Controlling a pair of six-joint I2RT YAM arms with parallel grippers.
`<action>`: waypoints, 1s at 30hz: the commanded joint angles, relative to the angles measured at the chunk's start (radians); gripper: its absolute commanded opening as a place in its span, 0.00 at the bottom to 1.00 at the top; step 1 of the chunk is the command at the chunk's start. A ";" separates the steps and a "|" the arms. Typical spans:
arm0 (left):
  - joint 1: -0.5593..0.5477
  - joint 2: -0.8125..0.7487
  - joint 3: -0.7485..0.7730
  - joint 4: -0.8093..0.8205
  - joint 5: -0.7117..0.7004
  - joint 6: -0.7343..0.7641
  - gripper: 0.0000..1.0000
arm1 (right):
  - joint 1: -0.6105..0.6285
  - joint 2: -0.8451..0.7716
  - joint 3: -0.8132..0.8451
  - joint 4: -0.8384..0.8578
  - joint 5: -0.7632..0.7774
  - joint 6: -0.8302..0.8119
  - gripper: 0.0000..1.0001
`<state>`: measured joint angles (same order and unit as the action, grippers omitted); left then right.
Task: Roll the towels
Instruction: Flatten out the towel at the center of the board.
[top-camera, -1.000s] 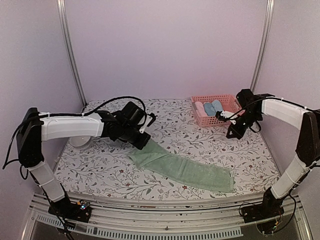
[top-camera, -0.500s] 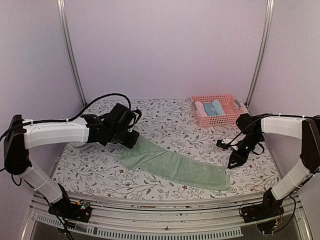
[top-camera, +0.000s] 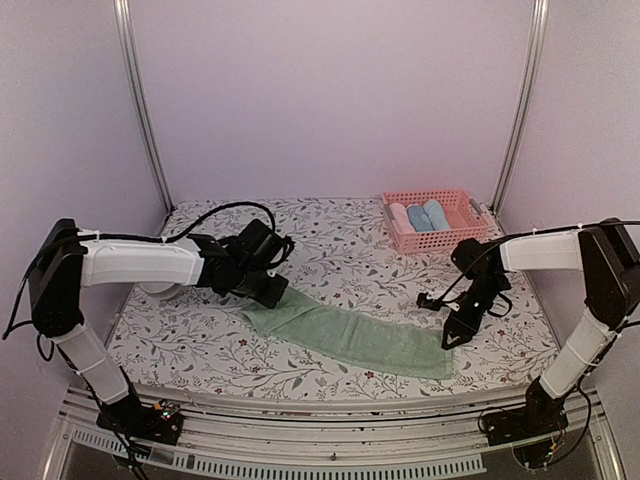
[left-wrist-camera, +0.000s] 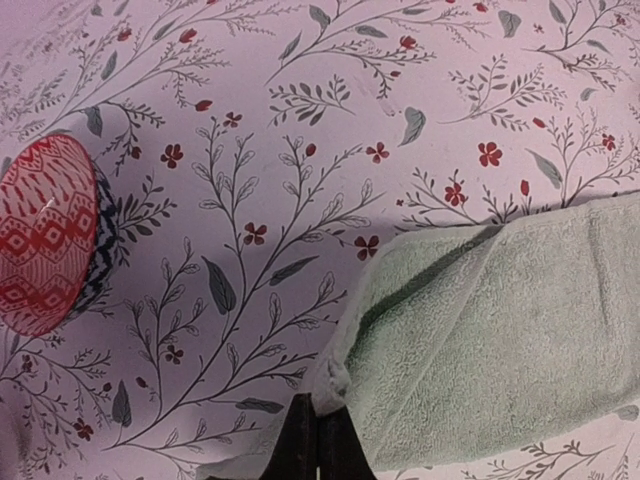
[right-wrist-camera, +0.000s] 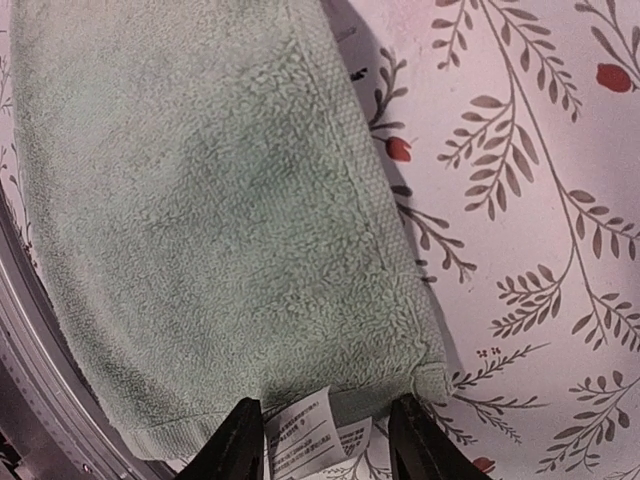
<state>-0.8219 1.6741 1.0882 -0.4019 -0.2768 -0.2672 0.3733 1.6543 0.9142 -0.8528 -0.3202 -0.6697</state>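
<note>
Clamping a corner of the green towel (left-wrist-camera: 490, 340), your left pincer (left-wrist-camera: 318, 410) is pressed together; your right pincer (right-wrist-camera: 322, 405) stands apart, the towel's label (right-wrist-camera: 305, 432) between its fingers.

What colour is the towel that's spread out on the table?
Pale sage green; the towel shows best in the right wrist view.

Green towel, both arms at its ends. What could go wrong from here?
1. The left jaws are shut on just a corner of the towel; a pull could slip it free.
2. The right jaws stand open astride the label at the other end; closing may catch only the label, not the cloth.
3. That end lies close to the rail at the table's near edge; dragging could take it over.
</note>
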 joint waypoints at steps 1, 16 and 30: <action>0.001 0.006 -0.002 0.014 0.024 -0.006 0.00 | 0.036 0.047 0.024 0.044 0.015 0.027 0.44; 0.008 0.019 0.037 0.039 0.012 0.024 0.00 | 0.022 0.048 0.152 0.074 0.143 0.041 0.07; 0.049 -0.005 0.082 0.026 0.020 0.055 0.00 | 0.043 -0.401 0.117 -0.116 -0.205 -0.257 0.07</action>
<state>-0.7879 1.6985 1.2095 -0.3775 -0.2691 -0.2131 0.3176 1.3991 1.2251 -0.8352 -0.3542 -0.7464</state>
